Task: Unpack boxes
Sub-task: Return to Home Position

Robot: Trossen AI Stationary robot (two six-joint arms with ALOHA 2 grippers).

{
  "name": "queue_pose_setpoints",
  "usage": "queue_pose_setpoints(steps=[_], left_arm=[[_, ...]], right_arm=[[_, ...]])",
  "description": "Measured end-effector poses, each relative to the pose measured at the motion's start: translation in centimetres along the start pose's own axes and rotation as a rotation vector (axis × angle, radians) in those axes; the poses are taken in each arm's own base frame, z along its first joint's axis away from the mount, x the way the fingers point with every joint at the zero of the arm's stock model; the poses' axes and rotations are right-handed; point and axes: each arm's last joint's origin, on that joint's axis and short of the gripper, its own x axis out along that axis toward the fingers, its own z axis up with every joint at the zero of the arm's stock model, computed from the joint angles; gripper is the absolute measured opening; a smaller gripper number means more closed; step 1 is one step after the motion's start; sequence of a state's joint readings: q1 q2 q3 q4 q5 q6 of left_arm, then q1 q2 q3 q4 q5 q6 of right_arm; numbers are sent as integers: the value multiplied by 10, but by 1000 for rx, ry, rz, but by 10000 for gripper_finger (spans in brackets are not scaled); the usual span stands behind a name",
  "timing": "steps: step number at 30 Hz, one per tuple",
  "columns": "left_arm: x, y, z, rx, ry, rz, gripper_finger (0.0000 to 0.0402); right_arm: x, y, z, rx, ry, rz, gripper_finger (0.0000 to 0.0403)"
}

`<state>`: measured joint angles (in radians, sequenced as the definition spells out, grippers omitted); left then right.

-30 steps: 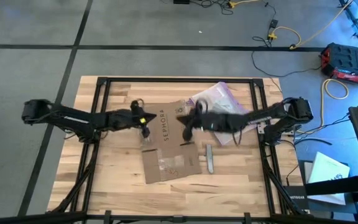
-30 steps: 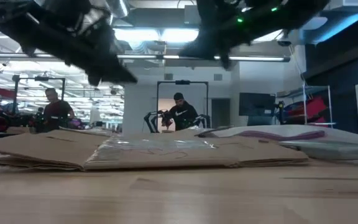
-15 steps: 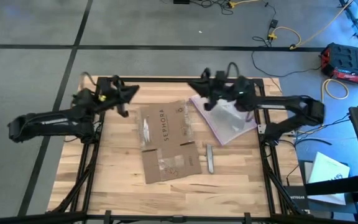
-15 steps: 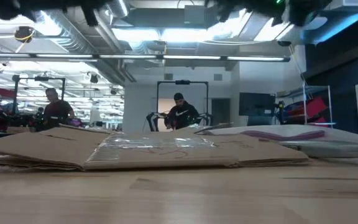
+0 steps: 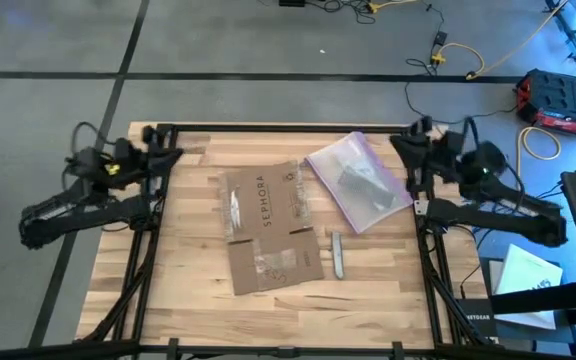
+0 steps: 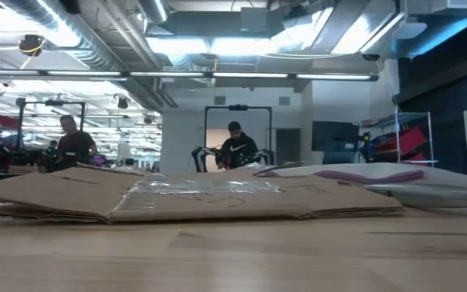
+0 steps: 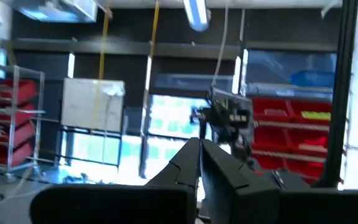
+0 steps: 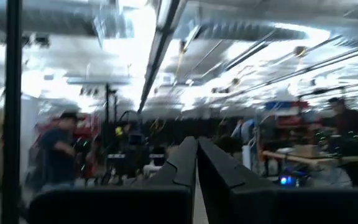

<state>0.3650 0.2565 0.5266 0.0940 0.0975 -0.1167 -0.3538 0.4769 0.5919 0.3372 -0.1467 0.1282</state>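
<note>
The box lies mid-table, the bag to its right.

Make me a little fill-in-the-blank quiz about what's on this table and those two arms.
The cardboard box lies ___ on the table. Its black lettering reads ___. The clear bag beside it has a ___ zip edge. The left gripper and right gripper, off at the table's sides, hold nothing, and each has its fingers ___.
Missing words: flat; SEPHORA; purple; shut.
</note>
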Motion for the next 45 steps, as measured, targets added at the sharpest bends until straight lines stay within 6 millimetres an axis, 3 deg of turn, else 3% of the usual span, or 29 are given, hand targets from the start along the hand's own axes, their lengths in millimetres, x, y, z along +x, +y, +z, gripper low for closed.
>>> queue_pose_setpoints(steps=[4, 8, 13, 17, 26, 29, 45], left_arm=[[-25, 0, -4, -14, 57, 80, 0], [-45, 0, -8, -46, 78, 144, 0], [-49, 3, -25, -73, 215, 178, 0], [-52, 4, -40, -120, 342, 207, 0], [-53, 4, -42, -147, 370, 215, 0], [-53, 5, -46, -188, 369, 233, 0], [-33, 14, -107, -173, 229, 195, 0]], right_arm=[[-34, 2, -18, 38, -111, -24, 0], [-57, 0, -38, 72, -144, -81, 0], [-71, -1, -67, 147, -122, -83, 0], [-77, -2, -86, 183, -95, -73, 0], [-82, -6, -122, 185, -3, -101, 0], [-83, -7, -125, 204, 3, -102, 0], [-83, -6, -130, 168, 52, -69, 0]])
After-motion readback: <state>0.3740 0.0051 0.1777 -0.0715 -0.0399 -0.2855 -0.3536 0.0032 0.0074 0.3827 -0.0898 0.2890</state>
